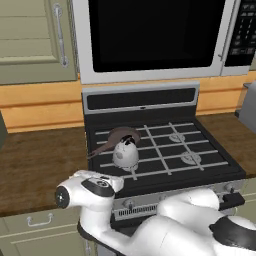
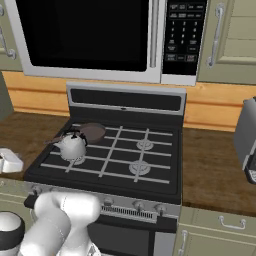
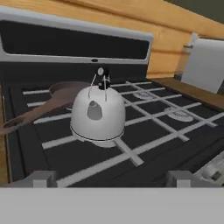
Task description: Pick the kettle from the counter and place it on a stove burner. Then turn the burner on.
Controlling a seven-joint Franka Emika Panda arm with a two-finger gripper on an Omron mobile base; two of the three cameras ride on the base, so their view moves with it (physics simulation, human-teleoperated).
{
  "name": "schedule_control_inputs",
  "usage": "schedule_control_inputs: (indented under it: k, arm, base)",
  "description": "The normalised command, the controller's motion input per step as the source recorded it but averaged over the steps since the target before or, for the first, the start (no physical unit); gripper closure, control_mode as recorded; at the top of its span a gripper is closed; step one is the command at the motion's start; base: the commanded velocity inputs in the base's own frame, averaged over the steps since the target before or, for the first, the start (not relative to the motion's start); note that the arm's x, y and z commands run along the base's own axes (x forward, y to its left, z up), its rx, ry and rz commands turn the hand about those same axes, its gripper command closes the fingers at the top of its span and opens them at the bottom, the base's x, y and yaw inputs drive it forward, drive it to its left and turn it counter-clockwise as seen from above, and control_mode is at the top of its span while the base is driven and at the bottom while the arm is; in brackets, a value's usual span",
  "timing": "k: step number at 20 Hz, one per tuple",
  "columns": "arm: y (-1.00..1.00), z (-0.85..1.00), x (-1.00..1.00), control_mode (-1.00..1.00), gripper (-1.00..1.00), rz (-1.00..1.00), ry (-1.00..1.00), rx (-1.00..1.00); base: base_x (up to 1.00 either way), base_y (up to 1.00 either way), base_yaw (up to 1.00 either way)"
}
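kettle (image 3: 98, 114) on left grates, frying pan (image 3: 57, 97) touching behind, right burners (image 1: 186, 148) free

Kettle (image 1: 125, 154) upright, seemingly over front-left stove burner (image 2: 75, 160)

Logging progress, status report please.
Fingers apart, empty, low before stove. Whitish-silver dome kettle on front-left stove burner grate. Flat brown frying pan right behind it.

Franka arm (image 1: 165, 225), folded low at the near edge of the scene, rising from the lower right of the left base view and the lower left of the right base view. Gripper (image 3: 111, 178) held low and level, facing far; fingertips (image 3: 41, 178) spread wide apart, holding nothing.
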Motion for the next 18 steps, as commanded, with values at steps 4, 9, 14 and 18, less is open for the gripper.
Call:
schedule_control_inputs:
  k: [4,9,14,18]
  arm:
    - [0.0,-0.93,-0.77,-1.0,-1.0,0.14,-0.01,-0.13]
    - [-0.04,-0.39,0.0,-1.0,-1.0,0.05,-0.21,-0.15]
    - [-0.07,-0.87,0.0,-1.0,-1.0,0.01,-0.13,-0.16]
    - [0.04,-0.84,0.07,-1.0,-1.0,0.0,-0.11,-0.14]
  base:
    - [0.0,0.0,0.0]
    - [0.0,0.0,0.0]
    - [0.0,0.0,0.0]
    - [0.0,0.0,0.0]
